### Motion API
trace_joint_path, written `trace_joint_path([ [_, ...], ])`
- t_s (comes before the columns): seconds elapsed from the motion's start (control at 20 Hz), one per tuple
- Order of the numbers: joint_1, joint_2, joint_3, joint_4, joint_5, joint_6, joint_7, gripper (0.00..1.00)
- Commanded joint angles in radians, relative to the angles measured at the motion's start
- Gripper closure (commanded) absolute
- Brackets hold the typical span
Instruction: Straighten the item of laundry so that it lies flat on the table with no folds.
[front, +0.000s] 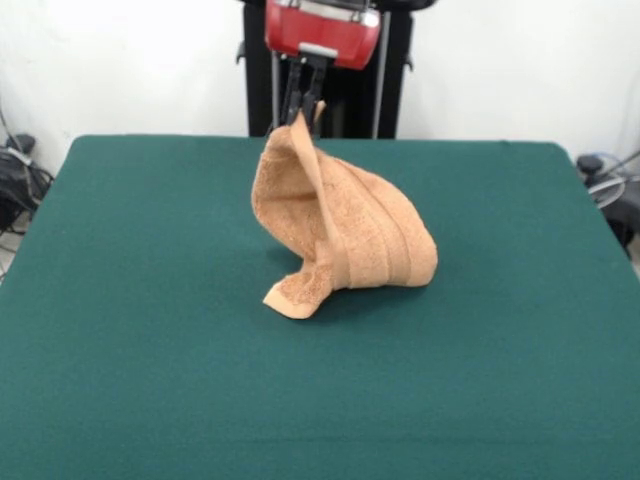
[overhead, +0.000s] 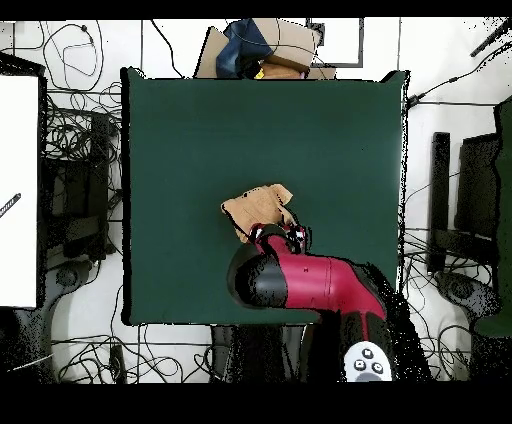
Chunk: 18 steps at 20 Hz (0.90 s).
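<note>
The towel (front: 335, 225) is held lifted by one corner, clamped between the gripper (front: 303, 112) jaws; spreading below them is required next.

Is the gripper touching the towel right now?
Touching. Front view: the gripper pinches the towel by its top corner, holding it lifted while its lower edge rests on the table.

Readable text: none that I can make out in either view.
Towel (front: 340, 235): no lettering to be read on it below the jaws.
Red arm housing (front: 320, 32): no legible brand or number above the jaws.
</note>
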Motion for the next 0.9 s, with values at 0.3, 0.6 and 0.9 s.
trace_joint_path([
  [0.3, 0.162, -0.115, 0.007, 0.015, 0.059, 0.267, 0.158, 1.0],
  [0.6, 0.266, -0.158, -0.032, -0.018, 0.09, 0.363, 0.232, 1.0],
  [0.9, 0.33, -0.197, -0.059, -0.017, 0.108, 0.407, 0.258, 1.0],
])
